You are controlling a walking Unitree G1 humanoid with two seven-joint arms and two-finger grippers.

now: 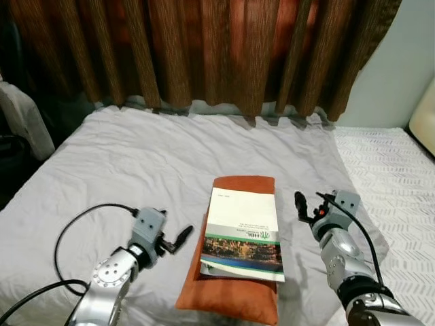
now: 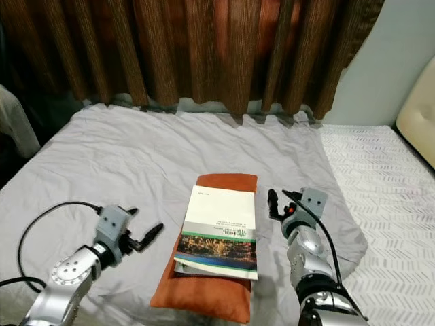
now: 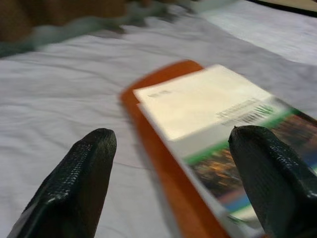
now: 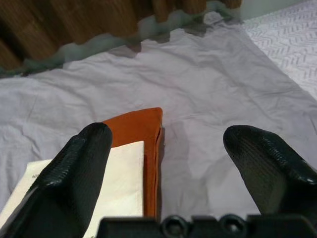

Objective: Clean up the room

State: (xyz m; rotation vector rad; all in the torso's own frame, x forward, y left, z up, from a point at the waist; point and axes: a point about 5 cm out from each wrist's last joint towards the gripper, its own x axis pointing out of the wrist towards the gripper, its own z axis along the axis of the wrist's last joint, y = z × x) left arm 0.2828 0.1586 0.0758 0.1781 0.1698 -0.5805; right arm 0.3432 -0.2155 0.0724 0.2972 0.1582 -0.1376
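A bed fills most of the head views, covered w/ a wrinkled pale grey sheet [image 1: 136, 163]. On the robot's right the sheet ends and a white quilted cover w/ a chevron pattern [image 1: 397, 176] begins. Behind the bed hang heavy brown curtains [image 1: 204, 47]; a pale wall [image 1: 397, 68] shows at far right, and a cream cushion edge [image 1: 425, 119] pokes in beside it. At far left, a dark area w/ a light-coloured object [image 1: 24, 119], too dim to identify.

Near the bed's front middle lies a flat orange pillow [image 1: 231, 295], long axis running away from the robot. On top of it rests a book [image 1: 243, 234]: white upper cover, green band, photo strip below. The book lies slightly tilted and covers most of the pillow's centre.

The left gripper [image 1: 178, 239] hovers high over the sheet just beside the pillow's left edge, fingers spread apart and holding nothing; in the left wrist view the book & pillow sit between its fingertips [image 3: 74, 183]. The right gripper [image 1: 309, 204] is raised just right of the book, also spread wide & empty, its fingers [image 4: 74, 168] pointing toward the curtains.
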